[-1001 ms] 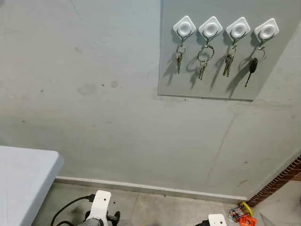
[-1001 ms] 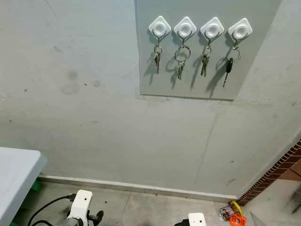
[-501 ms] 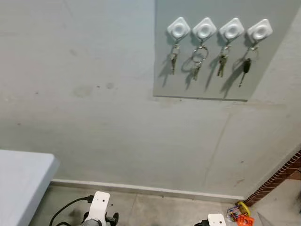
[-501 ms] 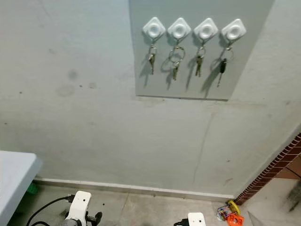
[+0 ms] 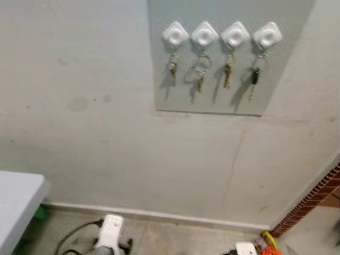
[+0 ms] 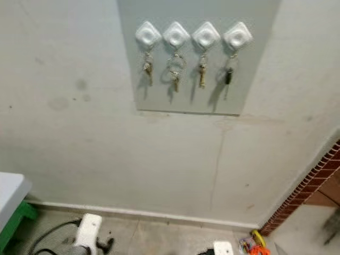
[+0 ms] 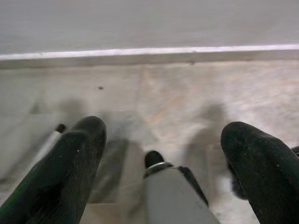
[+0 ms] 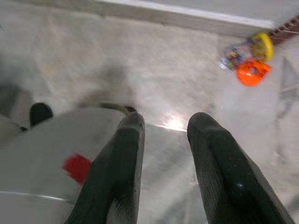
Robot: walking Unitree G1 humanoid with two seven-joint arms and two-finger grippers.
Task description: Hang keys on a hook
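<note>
At nine o'clock low, a pale table corner (image 5: 16, 196) is seen, and the left gripper (image 7: 163, 154) is hung near the floor (image 7: 187, 93) with its fingers spread wide and nothing between them. Up at twelve o'clock, four white hooks (image 5: 221, 35) are mounted in a row on a grey panel (image 5: 212, 98), each one loaded with keys (image 5: 200, 71). Toward five o'clock, the right gripper (image 8: 163, 140) is held low with a narrow gap between its fingers, gripping nothing, and a yellow-and-orange toy (image 8: 250, 60) is spotted by the brick edge (image 5: 313, 204).

Keys on hooks — all four taken.
Four white diamond hooks (image 5: 221, 35) line the grey wall panel (image 5: 287, 64); key sets (image 5: 201, 74) dangle beneath each — rightmost black-headed.
</note>
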